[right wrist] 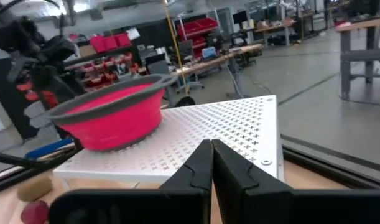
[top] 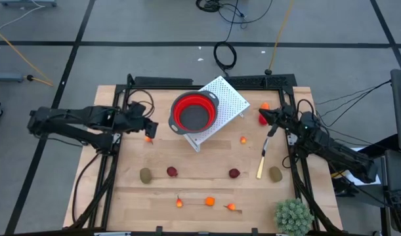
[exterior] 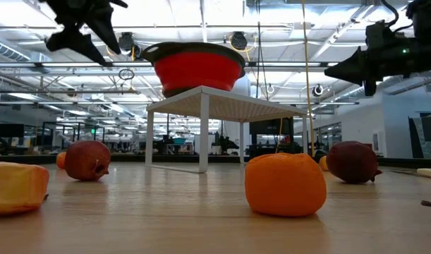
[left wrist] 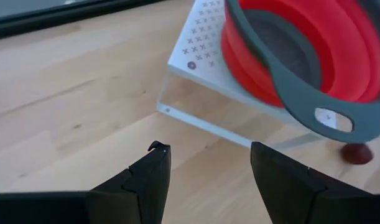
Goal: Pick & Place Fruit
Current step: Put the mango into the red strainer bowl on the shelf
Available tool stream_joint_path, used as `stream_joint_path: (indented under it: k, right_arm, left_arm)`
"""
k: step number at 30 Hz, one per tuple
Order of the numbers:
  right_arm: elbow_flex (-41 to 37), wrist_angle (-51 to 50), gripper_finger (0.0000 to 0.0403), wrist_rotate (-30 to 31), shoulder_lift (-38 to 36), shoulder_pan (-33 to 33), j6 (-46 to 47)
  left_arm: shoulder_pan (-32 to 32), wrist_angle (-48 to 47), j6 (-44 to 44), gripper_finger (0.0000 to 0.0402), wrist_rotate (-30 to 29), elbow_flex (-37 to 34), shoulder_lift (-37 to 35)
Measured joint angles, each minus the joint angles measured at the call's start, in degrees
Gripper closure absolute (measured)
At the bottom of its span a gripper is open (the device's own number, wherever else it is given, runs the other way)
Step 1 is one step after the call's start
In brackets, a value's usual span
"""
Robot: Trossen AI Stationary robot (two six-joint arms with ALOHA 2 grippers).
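Two tools are up off your wooden counter (top: 207, 187), one on each side of the white perforated stand (top: 228, 98) that carries the red collapsible bowl with the grey rim (top: 194, 111). Your left tool (top: 149, 127) hangs just beside the bowl's left side, its dark fingers (left wrist: 149, 180) half open with nothing between them and bare wood under them. Your right tool (top: 263, 114) sits near the stand's right corner, jaws pressed together and holding nothing.

The fruit lies scattered over the counter. A small orange piece (top: 148, 138) is just below the left tool, another orange piece (top: 243, 139) lies right of the stand, and a red piece (top: 263, 119) and an orange one (top: 264, 105) are close to the right tool. In the middle row you have an olive-brown oval (top: 145, 175), two dark red balls (top: 172, 172) (top: 234, 173), and a second olive oval (top: 275, 174). Three orange pieces (top: 209, 201) lie nearer the front edge.

A knife with a pale yellow handle (top: 262, 159) lies aslant on the right between the middle fruit and the arm, and a spiky green plant ball (top: 293, 216) fills the front right corner. The widest open wood lies at the front left.
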Motion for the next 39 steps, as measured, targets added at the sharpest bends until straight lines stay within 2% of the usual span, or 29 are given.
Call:
stream_joint_path:
  k: [7,18,21,31,39]
  right_arm:
    - [7.27,-4.36,0.0403,2.48,9.70,-0.02,1.08]
    - [21.74,-14.52,0.0403,9.46,25.62,-0.12,2.15]
    - [26.10,-19.33,0.0403,11.20,29.14,-0.13,2.67]
    - [40.29,-40.99,0.0403,12.71,39.05,-0.13,11.67]
    - [49.59,-55.75,0.0403,12.71,47.16,-0.13,17.12]
  left_arm:
    - [-1.23,12.11,7.96,0.0183,1.08,-10.56,-5.20]
    - [-1.23,23.54,16.18,0.0183,12.25,-18.84,-7.69]
    - [-1.23,28.52,17.74,0.0183,13.10,-21.45,-7.71]
    - [-3.13,39.62,19.04,0.0183,13.42,-29.31,-7.67]
    - [-5.31,45.68,18.58,0.0183,10.41,-33.80,-7.65]
